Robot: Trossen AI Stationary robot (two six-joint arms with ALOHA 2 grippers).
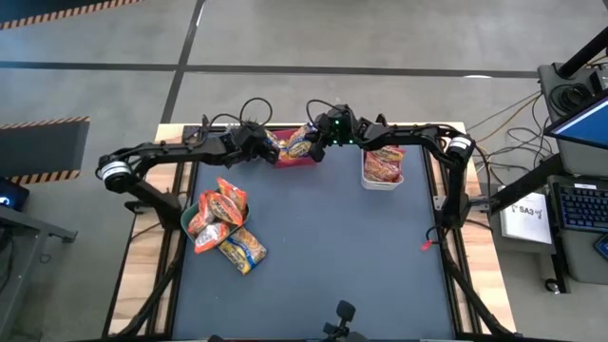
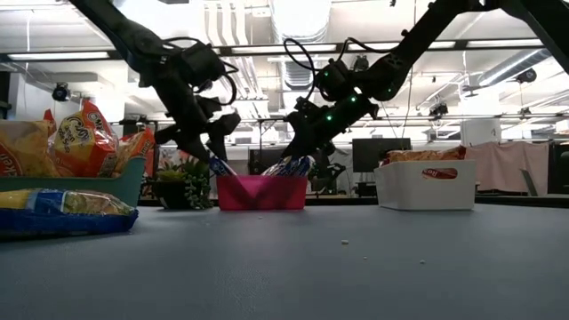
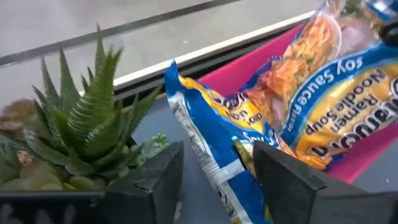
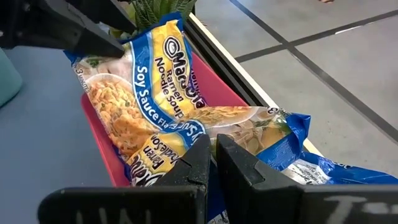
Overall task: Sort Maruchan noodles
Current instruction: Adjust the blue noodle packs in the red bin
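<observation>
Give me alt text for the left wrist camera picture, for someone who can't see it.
The left gripper, fingers apart, straddles the edge of a crinkly yellow-and-blue plastic Maruchan soy sauce ramen packet that leans on the rim of a pink plastic bin. A second yellow-and-blue packet lies in that bin. Beside it stands a small spiky green succulent plant.

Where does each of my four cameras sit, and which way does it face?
High: overhead, looking straight down on the table and both arms.
Low: table height, looking level across at the pink bin; both arms drop in from above.
Left wrist: on the left arm, facing the plant and blue-and-yellow packets.
Right wrist: on the right arm, facing the same packets.
All four share the pink bin.
</observation>
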